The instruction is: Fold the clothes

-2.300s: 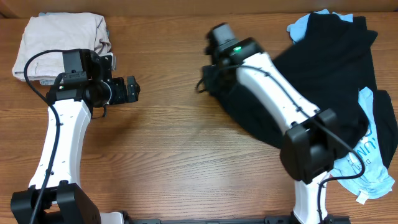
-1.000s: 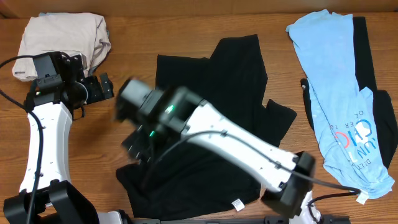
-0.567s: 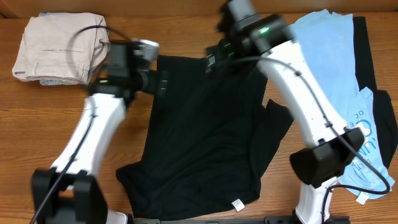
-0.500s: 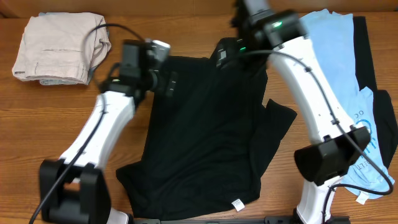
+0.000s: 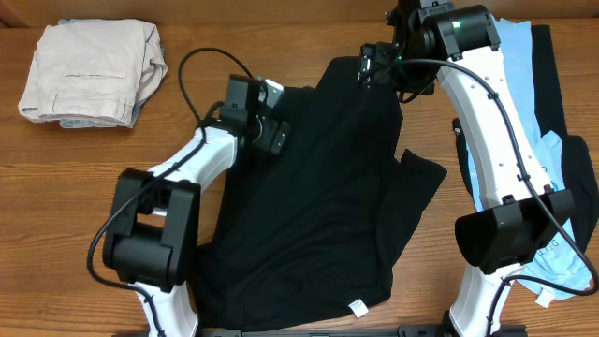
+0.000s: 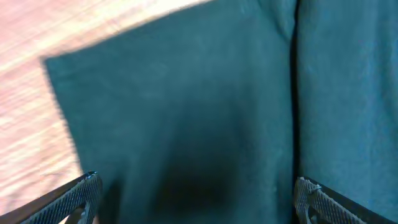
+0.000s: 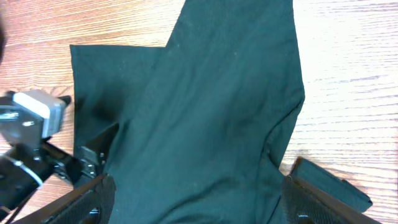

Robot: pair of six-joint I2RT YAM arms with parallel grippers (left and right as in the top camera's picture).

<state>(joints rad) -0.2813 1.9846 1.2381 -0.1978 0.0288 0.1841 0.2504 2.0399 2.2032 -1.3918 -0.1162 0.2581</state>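
The black T-shirt (image 5: 318, 197) lies spread out flat mid-table, its small white tag (image 5: 356, 307) at the near hem. My left gripper (image 5: 274, 137) hovers over the shirt's far left corner. In the left wrist view it (image 6: 199, 194) stands open, wide apart, with only flat black cloth (image 6: 186, 112) beneath. My right gripper (image 5: 376, 67) is over the shirt's far right corner. It (image 7: 196, 193) is open too, above the black fabric (image 7: 217, 93), holding nothing. A light blue printed T-shirt (image 5: 510, 122) lies at the right.
Folded beige trousers (image 5: 94, 65) sit at the far left corner. Another dark garment (image 5: 547, 70) shows under the blue shirt along the right edge. The left arm's wrist (image 7: 37, 121) appears at the left of the right wrist view. Bare wood (image 5: 75, 197) lies left of the shirt.
The right arm swung from mid-table up to the shirt's far right corner, its jaws widening. The left arm moved from beside the trousers onto the shirt's far left corner.
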